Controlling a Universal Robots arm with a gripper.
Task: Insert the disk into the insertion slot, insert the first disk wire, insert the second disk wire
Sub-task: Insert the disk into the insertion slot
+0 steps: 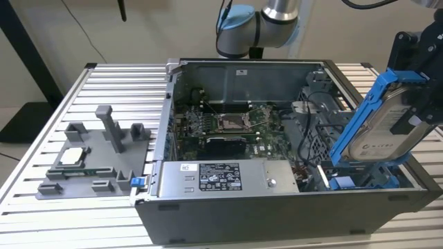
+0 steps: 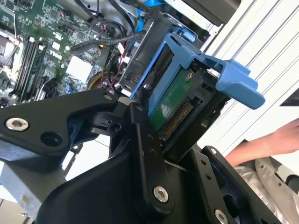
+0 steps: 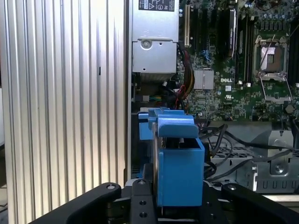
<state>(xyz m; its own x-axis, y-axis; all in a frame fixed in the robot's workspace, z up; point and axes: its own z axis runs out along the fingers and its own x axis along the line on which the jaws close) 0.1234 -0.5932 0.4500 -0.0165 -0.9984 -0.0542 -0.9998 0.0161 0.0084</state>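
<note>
Over the near corner of the open grey metal computer case [image 1: 277, 218], on the exterior view's right, the black gripper [image 1: 405, 120] is clamped on the disk [image 1: 377, 129], a flat silver hard drive with a white label in a bright blue plastic frame. The disk stands tilted. Its upper end rises above the case rim, and its lower end hangs above the insertion slot [image 1: 367, 175], a bay of grey sheet metal inside that corner. Also inside the case lie the green motherboard [image 1: 229, 124] and the grey power-supply box [image 1: 229, 179] with a black-and-white label. Beside the case, on the ribbed aluminium table [image 1: 104, 78], rests a grey plastic fixture plate [image 1: 97, 161].

In the second wrist view, the gripper [image 2: 175, 126] presses its black fingers [image 2: 145, 144] on both flat sides of the disk [image 2: 170, 100]. The blue frame's handle points toward the outside of the case [image 2: 135, 60]. Outside the case, a person's hand [image 2: 275, 140] is seen over the table [image 2: 261, 60].

In the first wrist view, the gripper [image 3: 180, 198] grips the disk [image 3: 180, 158] edge-on at the case wall. Deeper in the case are the power-supply box [image 3: 154, 46] and the motherboard [image 3: 233, 74].
</note>
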